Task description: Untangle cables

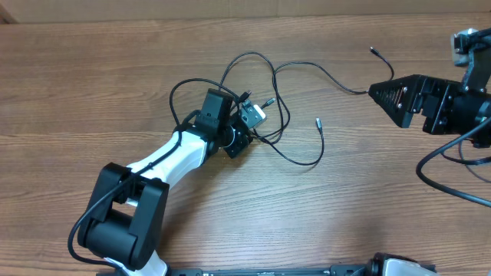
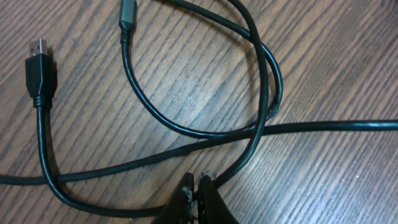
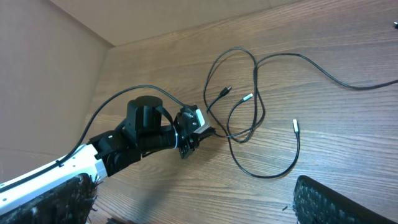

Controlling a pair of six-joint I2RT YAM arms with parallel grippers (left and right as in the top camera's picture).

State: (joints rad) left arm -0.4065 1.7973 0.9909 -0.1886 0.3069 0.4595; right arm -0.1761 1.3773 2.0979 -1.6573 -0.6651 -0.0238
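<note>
The cables (image 1: 265, 84) are thin black cords looped loosely at the table's middle. Their plug ends (image 1: 317, 121) spread out to the right, and one strand runs far right to a plug (image 1: 372, 50). My left gripper (image 1: 262, 136) is down in the tangle's lower left part. In the left wrist view its jaws (image 2: 199, 185) are shut above one black cable (image 2: 249, 155), beside a USB plug (image 2: 38, 59). My right gripper (image 1: 374, 90) is open and empty, off to the right of the cables. Its two padded fingers frame the bottom of the right wrist view (image 3: 186, 211), which also shows the loops (image 3: 249, 93).
The wooden table (image 1: 115, 77) runs to a cardboard wall (image 3: 56, 74) at the back. The robot's own thicker black cables (image 1: 449, 180) hang at the right edge. The left arm (image 1: 165, 161) lies across the lower left.
</note>
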